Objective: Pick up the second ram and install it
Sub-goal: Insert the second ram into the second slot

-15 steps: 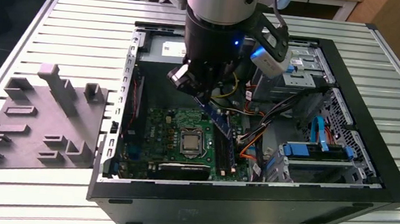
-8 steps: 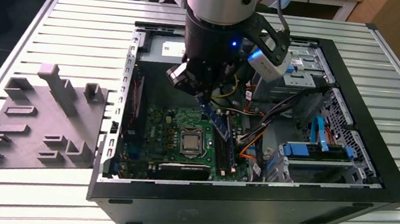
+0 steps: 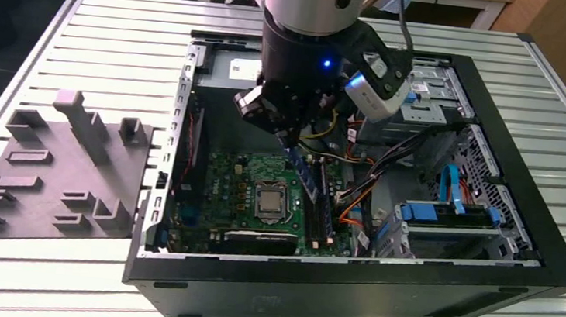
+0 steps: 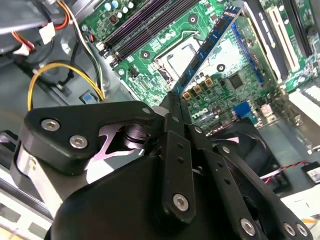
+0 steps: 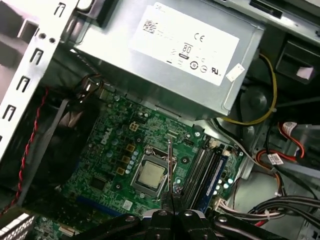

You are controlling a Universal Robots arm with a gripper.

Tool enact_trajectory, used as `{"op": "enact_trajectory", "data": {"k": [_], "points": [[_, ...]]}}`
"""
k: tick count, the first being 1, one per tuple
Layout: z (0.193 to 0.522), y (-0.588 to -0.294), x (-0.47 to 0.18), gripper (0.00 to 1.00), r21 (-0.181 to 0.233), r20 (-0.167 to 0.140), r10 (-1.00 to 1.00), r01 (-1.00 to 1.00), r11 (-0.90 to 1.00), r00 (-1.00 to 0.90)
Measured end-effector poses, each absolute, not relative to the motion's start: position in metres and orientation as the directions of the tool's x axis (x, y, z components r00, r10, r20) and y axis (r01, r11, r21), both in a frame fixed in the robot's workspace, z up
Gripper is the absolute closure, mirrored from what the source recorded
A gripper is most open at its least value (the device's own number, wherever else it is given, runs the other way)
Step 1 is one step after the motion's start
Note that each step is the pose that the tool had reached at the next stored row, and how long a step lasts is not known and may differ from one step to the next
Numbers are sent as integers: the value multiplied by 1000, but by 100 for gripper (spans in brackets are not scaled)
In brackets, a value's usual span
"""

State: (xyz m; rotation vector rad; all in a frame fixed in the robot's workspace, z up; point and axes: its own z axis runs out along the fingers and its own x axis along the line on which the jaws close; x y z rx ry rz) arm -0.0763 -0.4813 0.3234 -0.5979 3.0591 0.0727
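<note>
Holding: gripper (image 3: 290, 144) was pinched narrow on the second ram (image 3: 305, 178).
Shape: slim, flat blue strip, tilted.
Motherboard (image 3: 229, 180): green, studded, lay at gripper's 6 o'clock.

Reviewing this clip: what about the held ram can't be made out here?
- Second wrist view: gripped end of the second ram, hidden inside the pincer.
- First wrist view: its chips and label; it is edge-on.
- Exterior view: whether its lower end touches the motherboard; too small.

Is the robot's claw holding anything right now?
Yes, the gripper is shut on a blue memory stick, held above the green board.
</note>
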Motion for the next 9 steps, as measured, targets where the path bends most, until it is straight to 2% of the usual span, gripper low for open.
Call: {"op": "enact_trajectory", "data": {"k": [9], "points": [[323,-481,-76,88,41,-32,-253,-254,966,-967]]}}
